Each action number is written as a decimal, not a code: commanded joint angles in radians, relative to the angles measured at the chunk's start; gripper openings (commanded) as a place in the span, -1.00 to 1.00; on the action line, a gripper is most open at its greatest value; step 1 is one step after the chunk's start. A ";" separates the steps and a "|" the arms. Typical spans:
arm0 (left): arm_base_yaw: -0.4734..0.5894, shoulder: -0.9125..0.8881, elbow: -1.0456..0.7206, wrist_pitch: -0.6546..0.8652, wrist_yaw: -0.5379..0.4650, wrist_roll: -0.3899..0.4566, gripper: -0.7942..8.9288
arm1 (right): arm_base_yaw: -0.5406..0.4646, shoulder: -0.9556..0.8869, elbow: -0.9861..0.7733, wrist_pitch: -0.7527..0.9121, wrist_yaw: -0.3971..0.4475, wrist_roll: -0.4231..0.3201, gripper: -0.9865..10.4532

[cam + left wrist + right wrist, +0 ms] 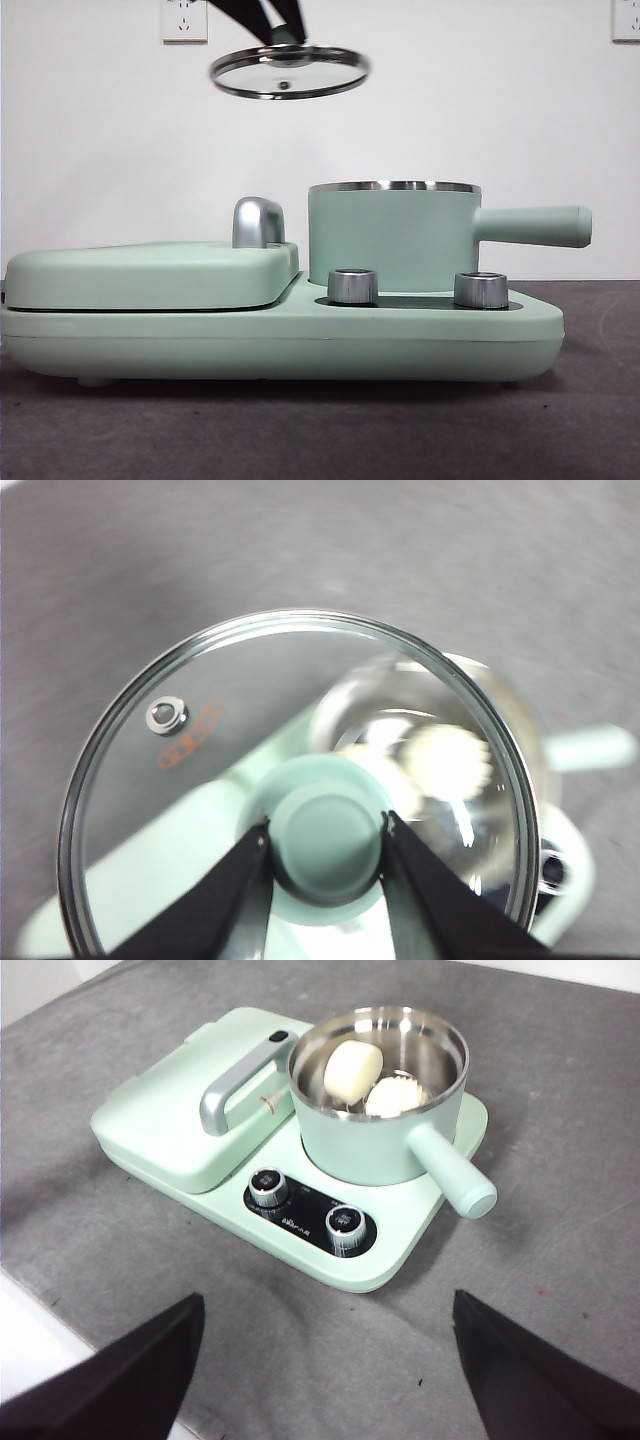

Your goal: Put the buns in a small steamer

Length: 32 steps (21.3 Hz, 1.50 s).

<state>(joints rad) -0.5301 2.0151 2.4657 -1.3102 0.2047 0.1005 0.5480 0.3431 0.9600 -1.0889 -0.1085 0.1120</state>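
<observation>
Grey tabletop (560,1290) lies nearest in the right wrist view, and the right gripper (325,1380) hangs above it with its two black jaws spread wide and nothing between them, well short of the appliance. Past it sits the mint-green cooker base (400,1260), with two steel dials (268,1185) on a black panel along its near edge. Behind the dials stands the small steamer (375,1145), upright on the base, lid off, its straight side handle (452,1172) pointing out toward the base's corner. Both buns lie inside the steel pot: the smooth cylinder roll (352,1070) tilted against the inner wall, and the round pleated bun (395,1097) touching it on the handle side. Beside the pot, the flat griddle lid (170,1120) with its chrome handle (235,1085) is shut over the other half of the base.

In the front view the glass lid (290,72) hangs high in the air, slightly tilted, above the gap between chrome handle and pot and well clear of the steel rim (395,186). The left gripper (327,845) holds it, jaws pinched on the green knob (327,835); through the glass the pot shows blurred below. Furthest back is the white wall with two sockets (185,20).
</observation>
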 commanded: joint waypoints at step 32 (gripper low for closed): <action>-0.190 0.236 0.041 0.099 -0.058 0.003 -0.80 | 0.007 -0.001 0.008 0.019 0.002 0.012 -0.13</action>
<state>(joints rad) -0.7143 2.2337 2.4660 -1.2297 0.1436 0.1013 0.5488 0.3416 0.9588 -1.0809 -0.1081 0.1123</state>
